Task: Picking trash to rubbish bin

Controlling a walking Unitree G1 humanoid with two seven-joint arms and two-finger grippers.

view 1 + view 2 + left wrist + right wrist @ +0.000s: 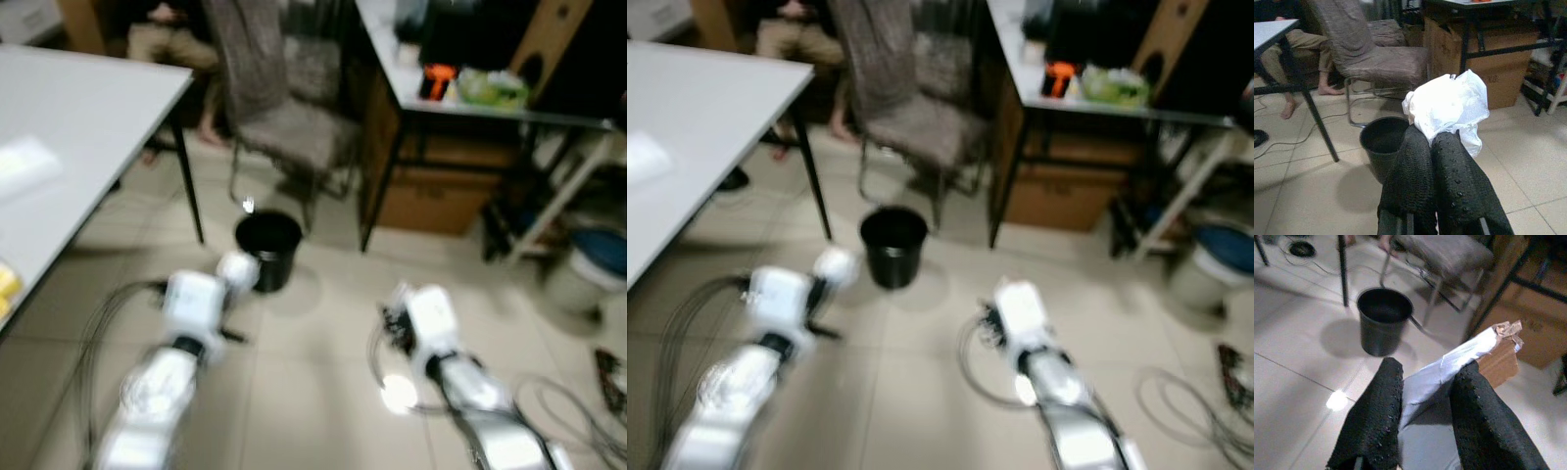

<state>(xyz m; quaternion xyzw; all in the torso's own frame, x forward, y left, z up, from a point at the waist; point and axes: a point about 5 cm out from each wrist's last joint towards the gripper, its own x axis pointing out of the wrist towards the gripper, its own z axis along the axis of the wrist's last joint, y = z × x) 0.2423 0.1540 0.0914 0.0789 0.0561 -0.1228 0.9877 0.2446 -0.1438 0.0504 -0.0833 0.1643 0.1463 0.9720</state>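
A: Biggest first. What's framing the floor?

B: Tiled floor [313, 392] is running open down the middle. White worktop [69, 137] is cutting in along the robot's left, its corner and black leg standing just left of the bin. A second worktop [470, 98] is sitting back right with a cardboard box [431, 196] under it. A grey chair [284, 108] is standing between the two, right behind the bin. A person's legs [1298, 58] are showing behind the chair.

A: Bin?

B: Black rubbish bin [267, 250] is standing upright on the floor, mouth open, in the gap in front of the chair. Bare tile is lying all round its near side; head views are blurring.

A: Left arm?

B: Left end effector [1431, 139] is hovering just short of the bin, near its rim on the left side. Its fingers are pressing together on a crumpled white wrapper [1447, 105], which is bunching up past the tips.

A: Right arm?

B: Right end effector [1426, 369] is sitting well apart from the bin, to its right and nearer the robot, with open tile between them. Its fingers are pinching a flat white package [1449, 367] with a torn brown cardboard end [1503, 350] sticking out beyond the tips.

A: Small stuff?

B: Loose cables [558, 401] are trailing on the floor at the right edge.
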